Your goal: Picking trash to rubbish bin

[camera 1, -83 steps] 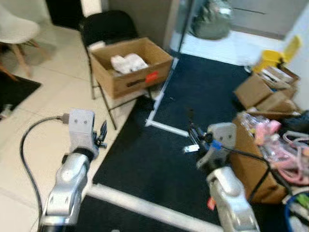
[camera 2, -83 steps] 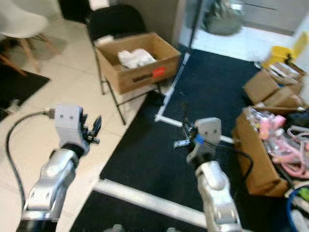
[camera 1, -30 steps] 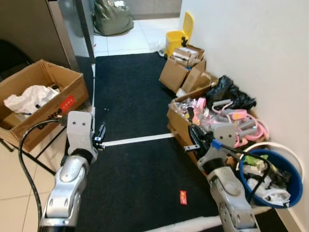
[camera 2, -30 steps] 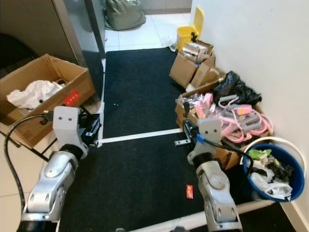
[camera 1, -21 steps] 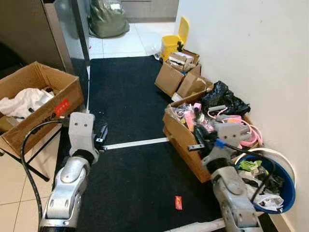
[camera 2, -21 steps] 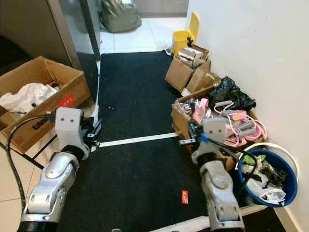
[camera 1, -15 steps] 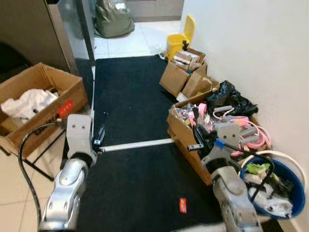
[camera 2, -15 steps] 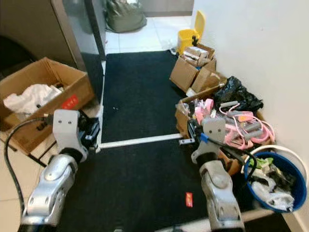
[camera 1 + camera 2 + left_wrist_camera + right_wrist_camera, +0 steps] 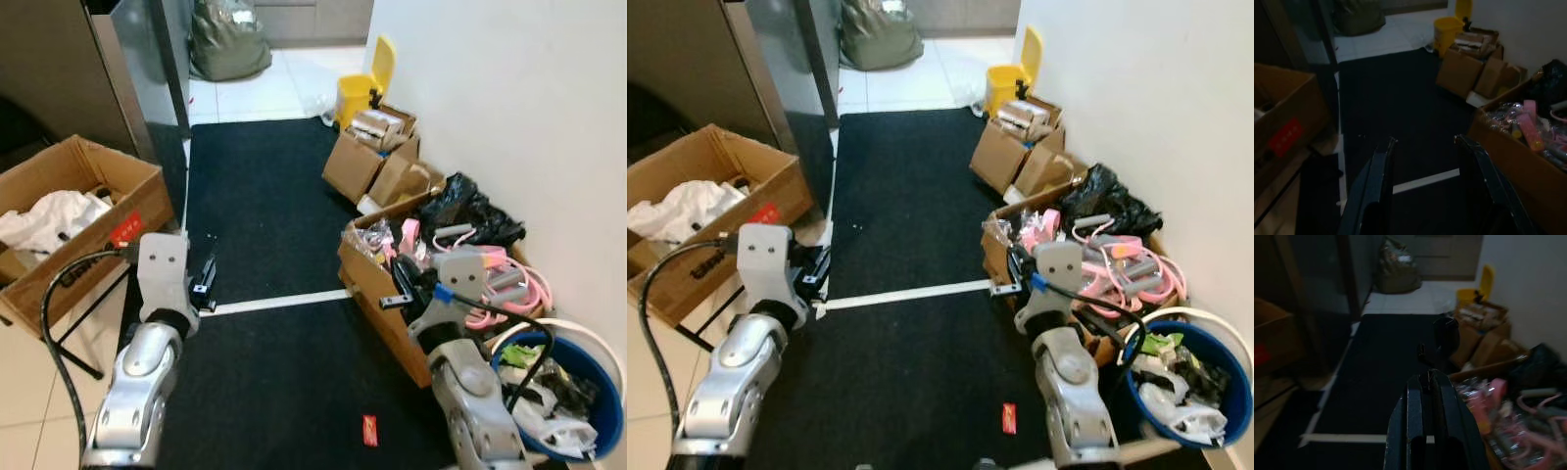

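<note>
The left hand (image 9: 1425, 147) hangs released, its two black fingers (image 9: 1376, 176) spread apart above the black mat (image 9: 265, 196). The right hand (image 9: 1422, 396) is clenched with a dark object between its fingers, held beside an open cardboard box (image 9: 377, 294) stuffed with pink items. A small red wrapper (image 9: 369, 430) lies on the mat near the right arm, between the two arms. The blue rubbish bin (image 9: 602, 411), already holding crumpled litter, stands against the white wall at the far right, just in front of that box. One white stripe (image 9: 279, 303) crosses the mat. Two more cardboard boxes (image 9: 377, 162) and a yellow bin (image 9: 361, 88) sit farther along the wall; another box (image 9: 69, 220) with white paper rests on a stand at left.
</note>
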